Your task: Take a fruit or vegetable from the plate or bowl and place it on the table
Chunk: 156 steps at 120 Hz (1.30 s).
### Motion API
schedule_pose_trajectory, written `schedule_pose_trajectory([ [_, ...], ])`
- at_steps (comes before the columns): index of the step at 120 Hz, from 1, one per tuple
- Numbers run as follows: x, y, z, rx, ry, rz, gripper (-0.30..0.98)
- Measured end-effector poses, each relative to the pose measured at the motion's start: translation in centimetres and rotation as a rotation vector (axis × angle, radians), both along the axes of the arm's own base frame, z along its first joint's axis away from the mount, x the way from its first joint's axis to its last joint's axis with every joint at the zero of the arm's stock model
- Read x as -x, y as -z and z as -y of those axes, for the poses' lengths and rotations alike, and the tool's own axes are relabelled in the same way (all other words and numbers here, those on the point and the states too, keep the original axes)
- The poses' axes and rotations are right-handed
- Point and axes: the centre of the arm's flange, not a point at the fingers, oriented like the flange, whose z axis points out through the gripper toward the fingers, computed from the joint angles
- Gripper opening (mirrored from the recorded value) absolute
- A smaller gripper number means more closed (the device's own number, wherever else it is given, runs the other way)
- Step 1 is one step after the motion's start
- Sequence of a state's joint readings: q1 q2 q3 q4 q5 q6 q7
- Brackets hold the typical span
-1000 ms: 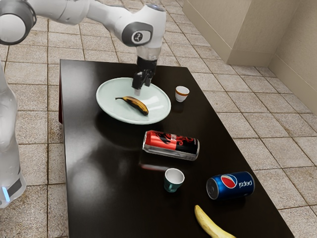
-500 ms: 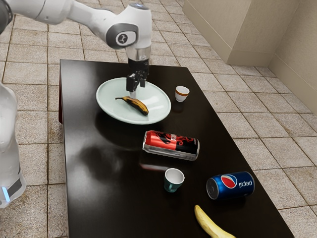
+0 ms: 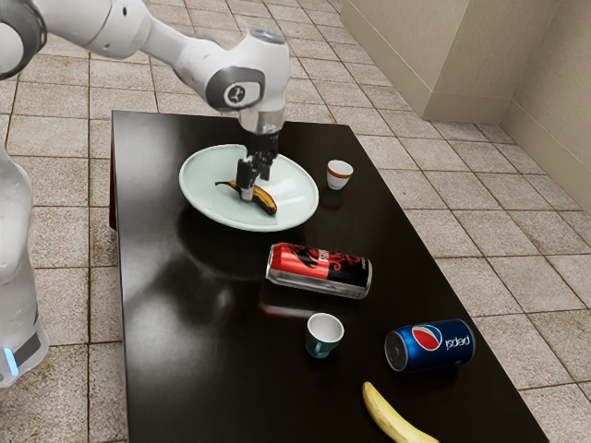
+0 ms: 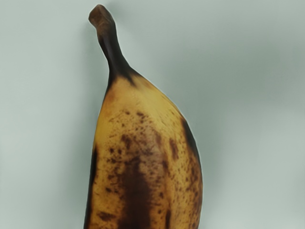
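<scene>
- Have the gripper (image 3: 256, 187) low over the plate (image 3: 295, 197), pointing downward, at the spotted banana (image 3: 264, 198).
- Keep the fingers (image 3: 246, 175) parted, with a moderate opening, one at each side of the spotted banana, near its middle. Have hold of nothing with them. Cannot tell about a touch between fingers and peel.
- See the spotted banana lying on the plate, with the dark stem toward the plate's edge at the exterior view's left, and the other end toward the edge nearer to the red and black can (image 3: 319, 269).
- In the wrist view, see its stem and yellow-brown skin with many dark spots, against the pale plate.
- Find the plate near the far edge of the table (image 3: 175, 378), somewhat closer to the far corner at the exterior view's left.
- Find the white cup (image 3: 339, 177) with orange-brown band upright just beside the plate, near the table's edge at the exterior view's right.
- Notice the red and black can on its side, between the table's two long edges.
- Notice the green cup (image 3: 320, 346) upright, between this can and the table's near part.
- See the blue can (image 3: 429, 346) on its side, near the long edge at the exterior view's right, with the yellow banana (image 3: 392, 415) nearby.
</scene>
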State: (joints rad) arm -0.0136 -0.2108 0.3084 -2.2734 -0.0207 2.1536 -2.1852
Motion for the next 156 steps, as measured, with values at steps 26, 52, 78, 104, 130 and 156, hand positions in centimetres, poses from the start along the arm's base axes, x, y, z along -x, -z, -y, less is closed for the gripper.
schedule_pose_trajectory([
  [26, 0.1, 1.2, 0.1, -0.003, 0.007, 0.0, 0.62],
  [52, 0.0, 1.7, 0.6, -0.004, 0.022, 0.0, 0.26],
  [78, -0.1, 1.3, 0.9, -0.011, 0.036, 0.01, 0.15],
  [104, -5.1, -3.9, 4.9, -0.102, 0.166, 0.093, 0.13],
  [130, -12.5, -6.9, 8.3, -0.165, 0.268, 0.133, 0.13],
  [156, -16.8, -5.4, 11.6, -0.172, 0.357, 0.121, 0.13],
])
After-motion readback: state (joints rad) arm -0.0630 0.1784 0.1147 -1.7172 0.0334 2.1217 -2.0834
